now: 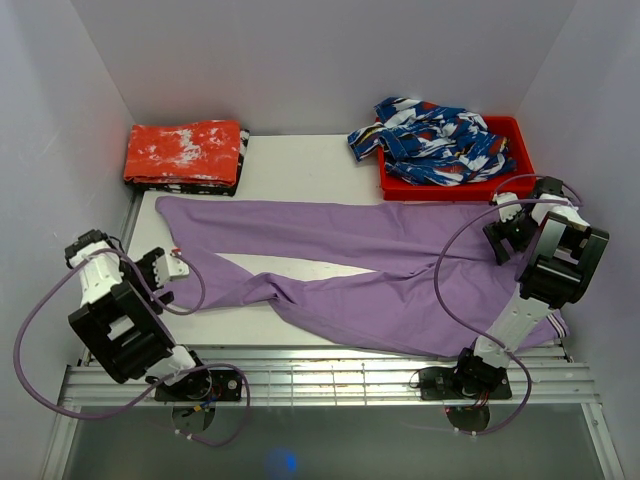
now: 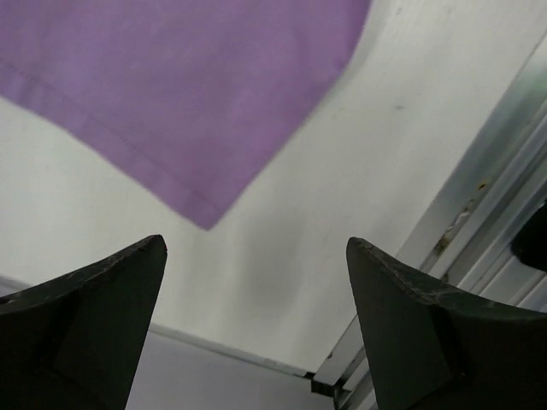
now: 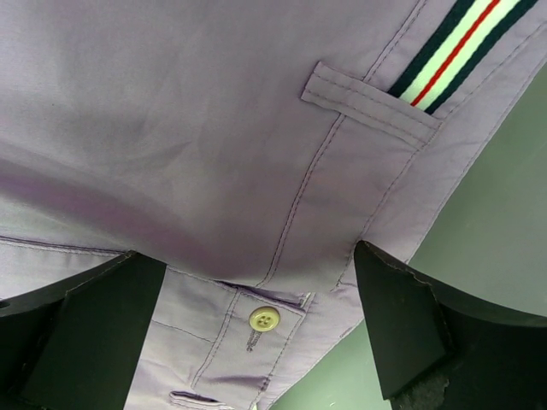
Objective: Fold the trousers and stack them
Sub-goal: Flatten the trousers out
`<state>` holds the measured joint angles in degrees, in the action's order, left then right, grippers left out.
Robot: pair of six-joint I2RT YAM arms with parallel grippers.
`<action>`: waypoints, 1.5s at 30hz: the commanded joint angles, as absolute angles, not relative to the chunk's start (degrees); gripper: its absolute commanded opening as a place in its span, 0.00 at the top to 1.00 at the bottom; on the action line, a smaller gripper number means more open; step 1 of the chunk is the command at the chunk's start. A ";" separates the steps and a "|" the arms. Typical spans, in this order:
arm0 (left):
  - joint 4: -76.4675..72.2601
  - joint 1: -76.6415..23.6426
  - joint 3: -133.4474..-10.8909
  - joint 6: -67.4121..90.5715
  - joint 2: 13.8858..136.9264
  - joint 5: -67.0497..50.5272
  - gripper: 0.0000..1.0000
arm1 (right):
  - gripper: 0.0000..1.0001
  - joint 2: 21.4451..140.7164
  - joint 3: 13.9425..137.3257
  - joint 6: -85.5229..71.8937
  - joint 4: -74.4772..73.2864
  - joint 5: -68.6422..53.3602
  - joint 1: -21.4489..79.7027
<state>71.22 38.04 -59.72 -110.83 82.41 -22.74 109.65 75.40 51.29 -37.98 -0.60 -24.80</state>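
Trousers (image 1: pixel 380 270) lay spread flat across the worktop (image 1: pixel 300 165), legs reaching left, waistband at the right, with the red bin (image 1: pixel 455 190) on the far side. Left hand (image 2: pixel 256 248) hung empty, jaws apart, over bare worktop beside a leg hem. Right hand (image 3: pixel 256 256) hovered above the waistband, jaws apart, gripping nothing.
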 commanded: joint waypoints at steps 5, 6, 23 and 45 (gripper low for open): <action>63.47 33.14 -50.10 -132.10 80.41 -26.72 0.02 | 0.06 109.51 78.13 51.94 -37.35 -1.05 -25.31; 61.28 32.35 -50.10 -131.49 81.20 -26.63 0.02 | 0.06 109.69 78.40 51.94 -37.53 -0.97 -25.31; 53.60 21.18 -52.30 -118.66 101.09 -13.89 0.92 | 0.05 111.09 82.09 52.12 -40.08 -0.26 -25.31; 80.60 29.70 -82.13 -56.82 93.06 -22.40 1.00 | 0.04 108.46 83.41 52.03 -40.78 -3.95 -25.22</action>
